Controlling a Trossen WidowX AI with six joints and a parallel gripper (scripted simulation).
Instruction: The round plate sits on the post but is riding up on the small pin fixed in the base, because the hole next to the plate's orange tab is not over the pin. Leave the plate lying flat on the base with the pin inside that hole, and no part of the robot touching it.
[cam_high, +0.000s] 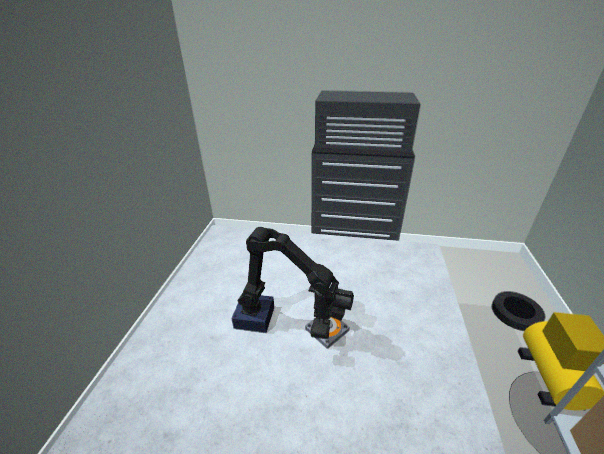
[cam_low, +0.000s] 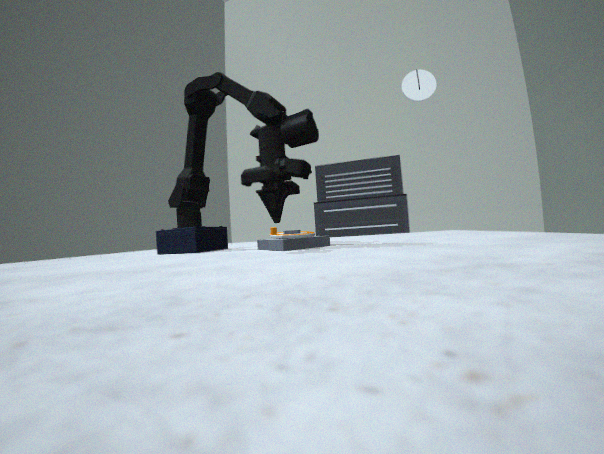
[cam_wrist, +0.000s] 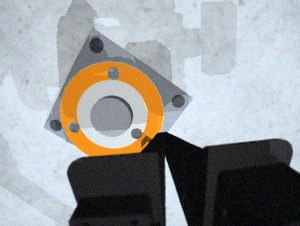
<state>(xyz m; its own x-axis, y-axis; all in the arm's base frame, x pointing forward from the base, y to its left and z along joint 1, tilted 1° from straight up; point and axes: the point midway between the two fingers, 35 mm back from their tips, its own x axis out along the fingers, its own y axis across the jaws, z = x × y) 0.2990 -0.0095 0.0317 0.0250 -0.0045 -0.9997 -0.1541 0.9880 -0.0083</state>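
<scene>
The round orange and white plate sits around the grey post on the square grey base. Its orange tab stands up at the left side in the exterior view. In the wrist view, three plate holes show, one of them beside the fingertips, where the tab is mostly hidden. The pin cannot be made out, and the plate's tilt is too small to judge. My gripper is shut and empty, pointing down just above the tab side of the plate.
The arm's dark blue mount stands left of the base. The base's corners have dark round recesses. A dark drawer cabinet stands at the back wall. A black tyre and a yellow tank machine are far right.
</scene>
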